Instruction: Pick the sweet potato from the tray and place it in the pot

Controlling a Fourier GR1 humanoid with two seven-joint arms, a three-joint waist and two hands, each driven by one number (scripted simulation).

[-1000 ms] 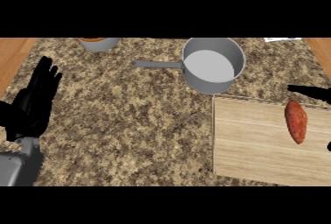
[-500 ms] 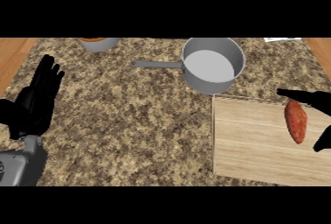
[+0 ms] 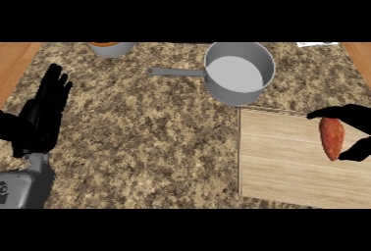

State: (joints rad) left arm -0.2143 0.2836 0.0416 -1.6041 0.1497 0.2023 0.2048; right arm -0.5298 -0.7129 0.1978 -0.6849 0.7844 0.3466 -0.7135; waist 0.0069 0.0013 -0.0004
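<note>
The step in hand is the pick: the sweet potato (image 3: 332,138) lies lengthwise on the pale wooden tray (image 3: 282,162), near its right side, and the right hand (image 3: 355,113) comes in from the view's right edge with its fingers (image 3: 328,113) curved over the upper end of the vegetable and its thumb (image 3: 357,153) hooked in beside the lower end, so the two bracket it like an open clamp. They look very close to its skin, perhaps touching at the top, but I cannot tell that they have closed on it, and it appears to lie flat on the board. The pot (image 3: 238,73), grey with a long handle pointing left, stands on the speckled tabletop (image 3: 145,132) just beyond the tray's far left corner. The left hand (image 3: 45,115) rests at the view's left edge, fingers straight and together, pointing up. Next, by my judgement, the right fingers and thumb must close on the sweet potato along its length, lift it clear of the tray, then carry it up and leftward over the pot's rim before letting go inside
</note>
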